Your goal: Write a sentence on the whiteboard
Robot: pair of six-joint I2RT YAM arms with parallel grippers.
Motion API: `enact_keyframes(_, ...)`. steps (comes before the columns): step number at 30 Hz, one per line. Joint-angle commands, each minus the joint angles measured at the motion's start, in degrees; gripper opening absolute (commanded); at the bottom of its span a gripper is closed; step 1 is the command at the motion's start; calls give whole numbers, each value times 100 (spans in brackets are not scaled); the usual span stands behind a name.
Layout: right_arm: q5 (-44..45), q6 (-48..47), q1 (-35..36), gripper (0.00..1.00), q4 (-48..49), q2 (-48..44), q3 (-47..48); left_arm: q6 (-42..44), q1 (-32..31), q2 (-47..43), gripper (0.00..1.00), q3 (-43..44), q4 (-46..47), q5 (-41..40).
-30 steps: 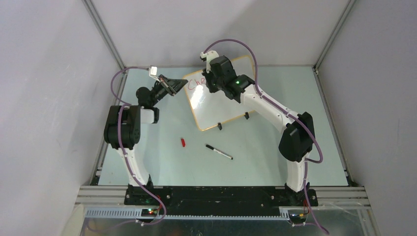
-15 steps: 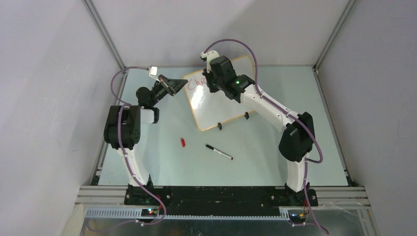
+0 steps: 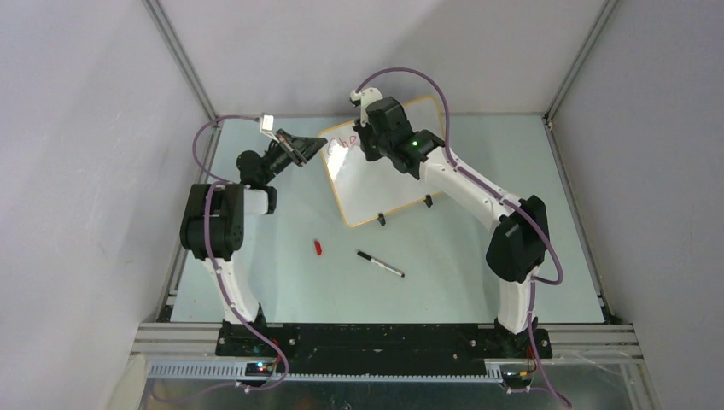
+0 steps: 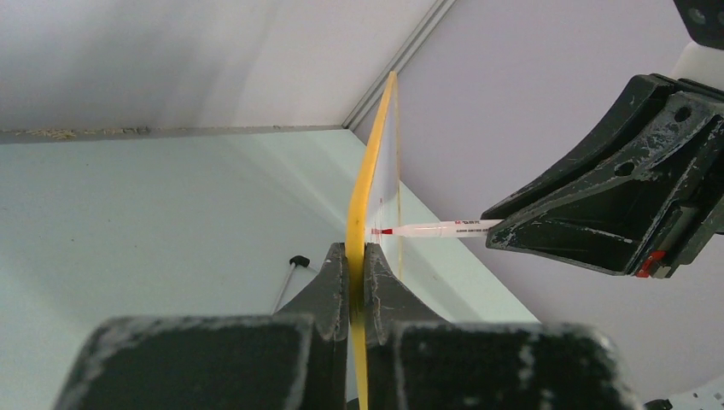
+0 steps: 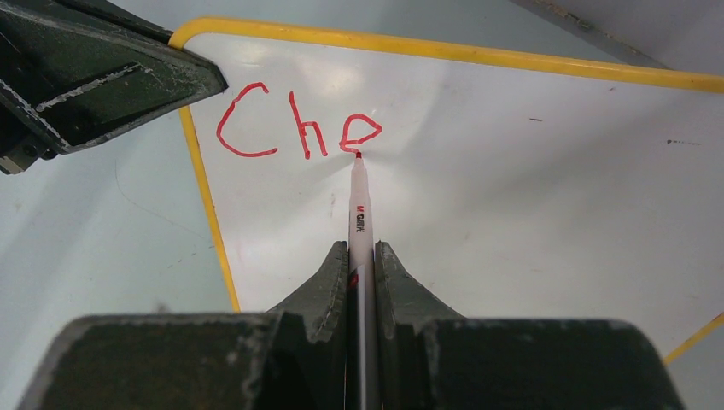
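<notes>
The whiteboard (image 3: 376, 184) stands tilted on the table, with a yellow-orange rim. My left gripper (image 3: 312, 147) is shut on its left edge, seen edge-on in the left wrist view (image 4: 356, 248). My right gripper (image 3: 369, 147) is shut on a red marker (image 5: 359, 201), whose tip touches the board (image 5: 512, 196) at the bottom of the "e". The sentence (image 5: 294, 128) reads "Che" in red at the board's top left. The marker (image 4: 435, 228) also shows in the left wrist view, meeting the board's face (image 4: 388, 154).
A black-capped pen (image 3: 381, 264) and a small red cap (image 3: 318, 248) lie on the table in front of the board. Two black clip feet (image 3: 382, 219) hold up the board's lower edge. Enclosure walls stand at the left, right and back.
The right arm has shifted slightly with the marker on the board. The left arm and the board have not moved.
</notes>
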Motion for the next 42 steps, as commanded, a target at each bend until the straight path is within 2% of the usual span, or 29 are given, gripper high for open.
enact_keyframes(1, 95, -98, -16, 0, 75, -334, -15, 551, -136, -227, 0, -50, 141, 348)
enact_keyframes(27, -361, 488, -200, 0, 853, -1365, -921, 509, -129, -290, 0, -120, 188, 249)
enact_keyframes(35, -429, 393, -212, 0, 932, -1624, -1338, 831, -130, -414, 0, -211, -163, 121)
enact_keyframes(42, -880, 395, -287, 0, 857, -1855, -1479, 890, -143, -349, 0, -117, -323, 114)
